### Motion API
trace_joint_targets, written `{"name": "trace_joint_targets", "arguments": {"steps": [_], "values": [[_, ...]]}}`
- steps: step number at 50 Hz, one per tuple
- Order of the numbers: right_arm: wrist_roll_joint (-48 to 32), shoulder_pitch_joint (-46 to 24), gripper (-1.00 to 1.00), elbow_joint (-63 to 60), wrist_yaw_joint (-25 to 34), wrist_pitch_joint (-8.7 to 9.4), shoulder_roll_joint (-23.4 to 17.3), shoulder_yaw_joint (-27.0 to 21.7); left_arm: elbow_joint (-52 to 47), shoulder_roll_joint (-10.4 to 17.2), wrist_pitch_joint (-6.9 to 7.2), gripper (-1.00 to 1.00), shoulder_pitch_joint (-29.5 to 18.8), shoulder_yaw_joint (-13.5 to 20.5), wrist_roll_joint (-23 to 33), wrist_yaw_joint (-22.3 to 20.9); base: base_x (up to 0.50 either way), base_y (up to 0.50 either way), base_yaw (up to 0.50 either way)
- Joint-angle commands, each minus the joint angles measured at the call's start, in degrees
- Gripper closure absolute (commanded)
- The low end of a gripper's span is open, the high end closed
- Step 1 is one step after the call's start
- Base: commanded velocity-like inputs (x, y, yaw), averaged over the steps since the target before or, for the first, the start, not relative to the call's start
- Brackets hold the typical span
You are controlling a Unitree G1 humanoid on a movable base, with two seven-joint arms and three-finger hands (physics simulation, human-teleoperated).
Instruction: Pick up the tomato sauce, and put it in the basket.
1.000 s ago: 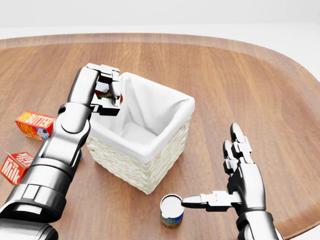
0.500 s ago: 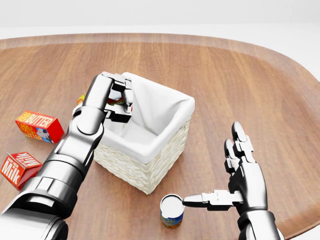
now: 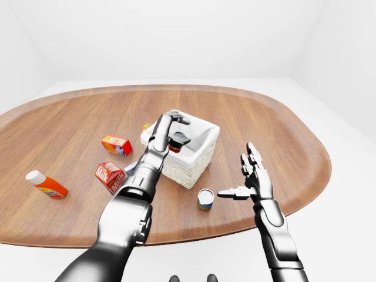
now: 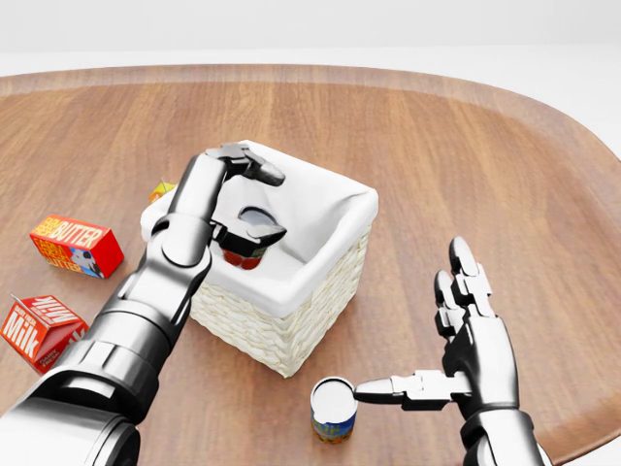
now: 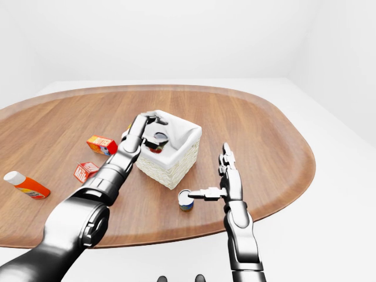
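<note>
My left hand [image 4: 238, 199] hangs over the basket [image 4: 291, 335], its fingers [image 4: 260, 171] spread apart above the tomato sauce [image 4: 247, 243], which sits inside the basket's white liner, apparently released. To finish cleanly, I should lift straight up from the basket so no finger snags the liner. My right hand [image 4: 466, 354] is open too, 1 finger just short of the can [image 4: 334, 410] just below the basket.

I see polished wood table [image 4: 437, 146], grain visible. Basket [image 4: 281, 330]: rough woven wicker, matt white cloth lining. My hands [image 4: 471, 359]: glossy metal. Cartons [image 4: 73, 243]: printed paper.
</note>
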Motion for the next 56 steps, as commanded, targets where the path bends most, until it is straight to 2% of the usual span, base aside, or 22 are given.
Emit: {"name": "trace_joint_targets", "arguments": {"steps": [1, 13, 23, 29, 34, 37, 40, 41, 42, 45, 46, 52, 56], "values": [[0.12, 0.17, -1.0, -0.14, 0.11, -0.01, 0.08, 0.15, -0.29, -0.14, 0.0, -1.0, -0.54, 0.23, 0.55, 1.03, 0.0, 0.0, 0.0], [0.05, 0.25, -1.0, -0.16, 0.04, -0.09, 0.13, 0.24, -0.15, -0.2, 0.0, -1.0, -0.47, 0.06, 1.12, 1.7, 0.0, 0.0, 0.0], [0.04, 0.21, -1.0, 0.01, -0.01, -0.22, 0.15, 0.3, -3.82, -0.24, 0.0, -1.0, 0.68, 0.13, 0.01, 0.35, 0.0, 0.0, 0.0], [0.04, -0.1, -1.0, 0.44, -0.08, -0.36, 0.11, 0.23, -11.3, 0.0, 0.0, -1.0, 1.73, 0.19, -2.0, -1.87, 0.0, 0.0, 0.0], [0.11, -0.43, -1.0, 1.07, -0.08, -0.65, 0.01, 0.06, -29.7, -0.61, 0.0, -1.0, 6.66, -0.41, -3.75, -5.86, 0.0, 0.0, 0.0], [0.27, -0.42, -1.0, 0.62, -0.08, -0.25, -0.08, -0.11, -34.91, -0.69, 0.0, -1.0, 8.08, -0.38, -4.26, -6.83, 0.0, 0.0, 0.0], [0.35, -0.58, -1.0, 0.78, -0.1, -0.23, -0.13, -0.24, -42.38, -0.64, 3.08, -1.0, 10.43, -0.2, -5.49, -8.31, 0.0, 0.0, 0.0], [0.35, -0.58, -1.0, 0.78, -0.1, -0.23, -0.13, -0.24, -42.59, -0.62, 3.22, -1.0, 10.51, -0.24, -5.55, -8.33, 0.0, 0.0, 0.0], [0.27, -0.41, -1.0, 0.7, -0.12, -0.32, -0.07, -0.15, -49.11, -0.66, 6.68, -1.0, 12.93, -0.03, -6.37, -9.52, 0.0, 0.0, 0.0], [0.14, -0.25, -1.0, 0.82, -0.11, -0.55, 0.0, 0.0, -55.6, -0.49, 9.54, -1.0, 15.6, -0.09, -7.22, -10.4, 0.0, 0.0, 0.0], [0.12, -0.24, -1.0, 0.86, -0.1, -0.61, 0.0, 0.01, -57.72, -0.46, 10.0, -1.0, 16.36, -0.08, -7.47, -10.6, 0.0, 0.0, 0.0], [-0.16, 0.12, -1.0, 0.64, -0.19, -0.64, 0.13, 0.31, -77.2, -0.41, 10.0, -1.0, 24.45, 0.4, -9.84, -12.95, 0.0, 0.0, 0.0], [-0.32, 0.29, -1.0, 0.73, -0.15, -0.86, 0.18, 0.46, -85.32, -0.06, 10.0, -1.0, 30.06, 0.78, -11.17, -13.07, 0.0, 0.0, 0.0]]}}
